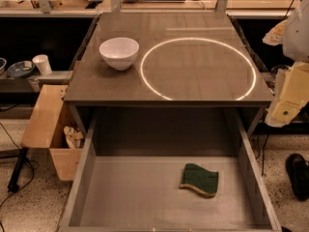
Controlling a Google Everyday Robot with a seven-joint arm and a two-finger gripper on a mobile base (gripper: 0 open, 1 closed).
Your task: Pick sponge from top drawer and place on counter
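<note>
In the single camera view, you have nearly the whole task ahead of you. The small flat sponge with a dark green scouring top over yellow foam [200, 180] lies on the plain bottom of the wide, shallow grey top drawer [120, 197], which stands pulled out below the counter. The sponge sits towards the right and is clear of the side walls.

The robot's cream-yellow gripper [289, 98] hangs at the right edge of the view, beside the counter's right end. It is well apart from the sponge and holds nothing you can see. You cannot tell here whether it is open or closed.

The flat glossy grey-brown counter [120, 88] carries a round white bowl [119, 52] at its left, just beside the thin bright ring of light [141, 69].

By my reading the drawer access is done. Reaching in, gripping, lifting and setting the sponge on the counter are all left.
</note>
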